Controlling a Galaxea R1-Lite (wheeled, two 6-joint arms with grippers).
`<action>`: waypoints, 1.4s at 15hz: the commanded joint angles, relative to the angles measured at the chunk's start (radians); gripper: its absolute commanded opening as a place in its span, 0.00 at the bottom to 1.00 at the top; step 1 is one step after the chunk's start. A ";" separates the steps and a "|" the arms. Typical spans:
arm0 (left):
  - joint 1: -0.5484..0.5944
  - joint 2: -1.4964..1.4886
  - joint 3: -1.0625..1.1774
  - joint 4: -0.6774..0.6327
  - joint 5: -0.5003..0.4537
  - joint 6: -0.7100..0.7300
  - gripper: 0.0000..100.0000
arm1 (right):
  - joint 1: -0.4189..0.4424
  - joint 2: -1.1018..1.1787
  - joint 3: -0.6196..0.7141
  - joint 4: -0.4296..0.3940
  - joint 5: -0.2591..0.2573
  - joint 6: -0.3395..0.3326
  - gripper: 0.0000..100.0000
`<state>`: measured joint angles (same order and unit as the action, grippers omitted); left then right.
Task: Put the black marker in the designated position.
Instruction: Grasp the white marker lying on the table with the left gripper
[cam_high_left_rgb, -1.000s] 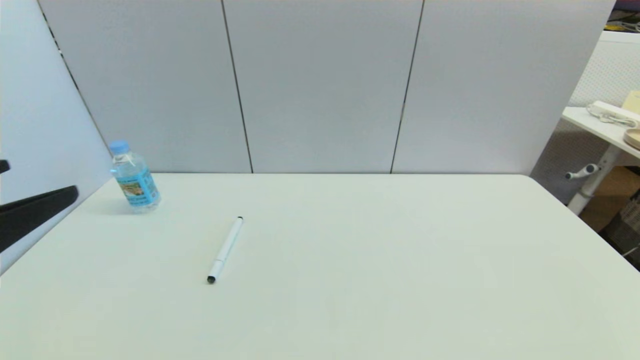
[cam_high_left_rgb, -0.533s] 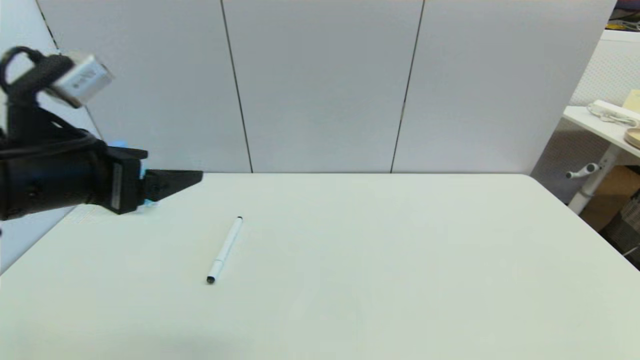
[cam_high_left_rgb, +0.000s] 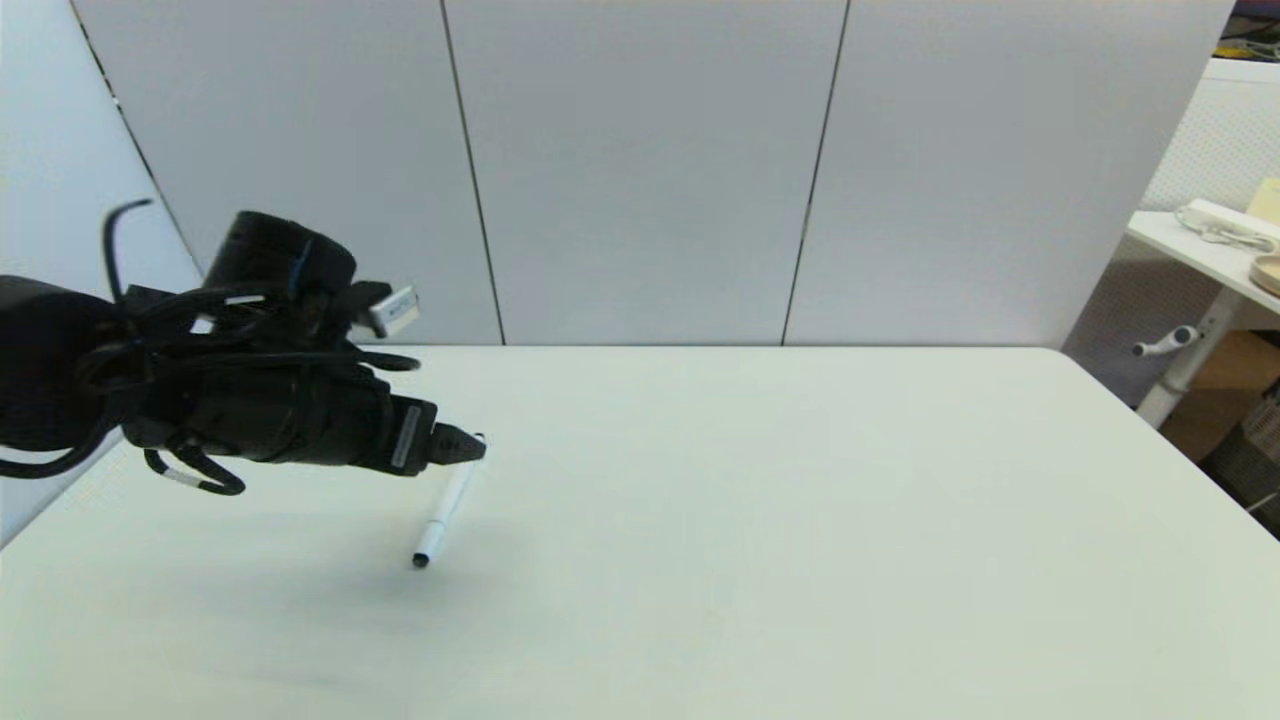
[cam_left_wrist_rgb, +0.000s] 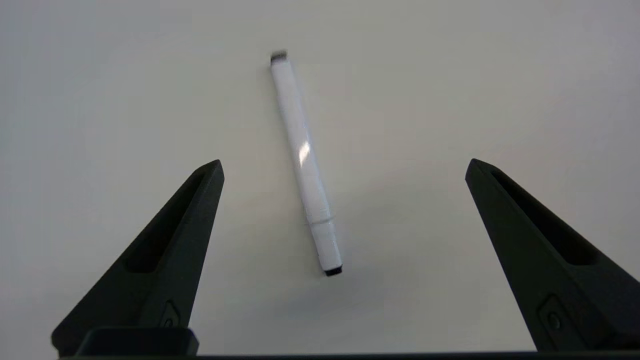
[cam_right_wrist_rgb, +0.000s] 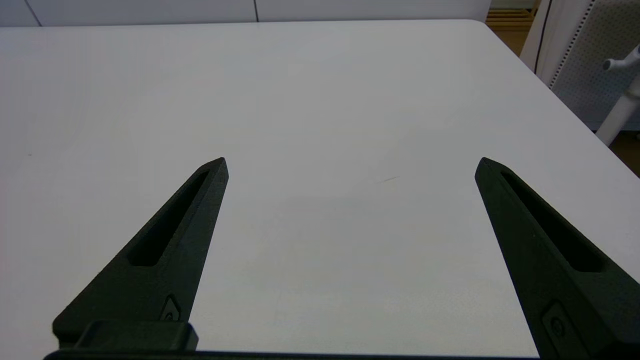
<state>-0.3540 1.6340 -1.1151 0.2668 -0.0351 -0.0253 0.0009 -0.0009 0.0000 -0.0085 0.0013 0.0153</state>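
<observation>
The left hand (cam_high_left_rgb: 470, 447) is hovering over the far end of the black marker (cam_high_left_rgb: 443, 512), fingers spread wide with nothing between them. The marker is lying flat on the white worktop (cam_high_left_rgb: 760, 520); only the left wrist view is showing its whole length (cam_left_wrist_rgb: 305, 162). No readable writing anywhere. The right hand (cam_right_wrist_rgb: 350, 167) is sitting open over bare worktop, out of the head view. Grey panels (cam_high_left_rgb: 640, 170) are standing behind.

Surroundings: furniture and backdrop

One white table (cam_high_left_rgb: 800, 520); grey wall panels (cam_high_left_rgb: 640, 170) behind it, split by dark seams; at far right a second white table (cam_high_left_rgb: 1200, 255) on a white leg (a white power strip (cam_high_left_rgb: 1225, 225) and a tan dish (cam_high_left_rgb: 1265, 275) on top), a cardboard box (cam_high_left_rgb: 1215, 390) below.
</observation>
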 joint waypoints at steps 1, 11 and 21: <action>0.043 0.115 -0.068 0.178 0.000 -0.015 1.00 | 0.001 0.001 0.000 -0.001 0.000 0.000 1.00; 0.050 0.265 -0.259 0.319 0.018 -0.123 1.00 | 0.001 0.001 0.000 -0.001 0.000 0.000 1.00; 0.006 0.316 -0.264 0.313 0.055 -0.116 1.00 | 0.001 0.001 0.000 -0.001 0.000 0.000 1.00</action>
<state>-0.3357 1.9464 -1.3783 0.5768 0.0191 -0.1389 0.0009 -0.0009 0.0000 -0.0089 0.0013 0.0157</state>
